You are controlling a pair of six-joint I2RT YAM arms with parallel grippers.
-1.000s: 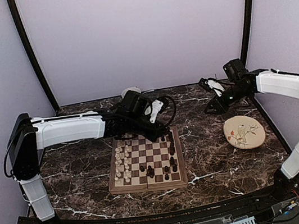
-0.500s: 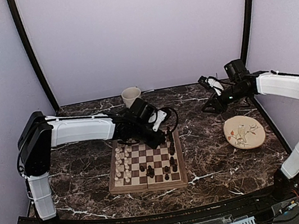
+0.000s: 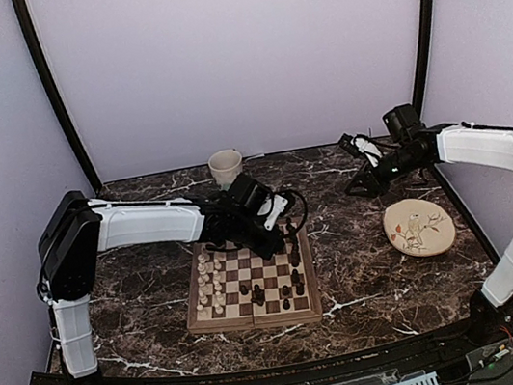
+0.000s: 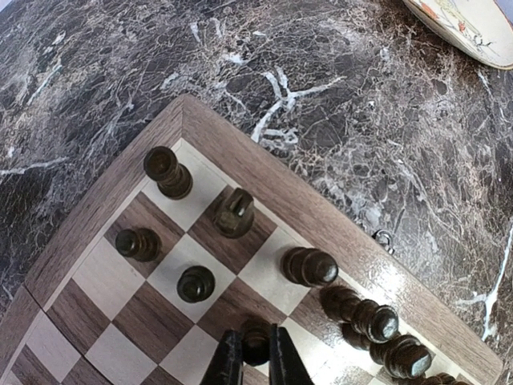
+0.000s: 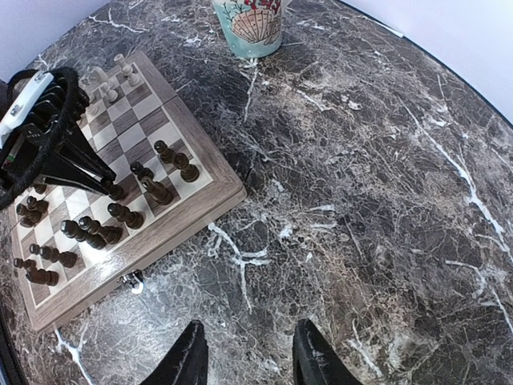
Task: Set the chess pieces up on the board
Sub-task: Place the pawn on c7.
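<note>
Marble tabletop (image 4: 361,120), lower centre: left gripper (image 4: 255,362) pinched a dark pawn (image 4: 255,337); swinging wide might topple neighbouring dark pieces (image 4: 195,282). Right gripper (image 5: 244,353) gaped empty.

Left fingers (image 4: 231,366) pinched nearly together; right fingers (image 5: 189,359) spread apart.

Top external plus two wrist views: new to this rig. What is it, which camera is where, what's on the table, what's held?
Two robot arms are bolted at the near edge. The top view looks down from behind them; each wrist view is shot from that arm's wrist. On the dark marble table sit a square wooden checkered chessboard with cream pieces and dark pieces, a patterned cup and a round cream plate. The left fingers pinch one dark chess piece; the right fingers are open, empty.
</note>
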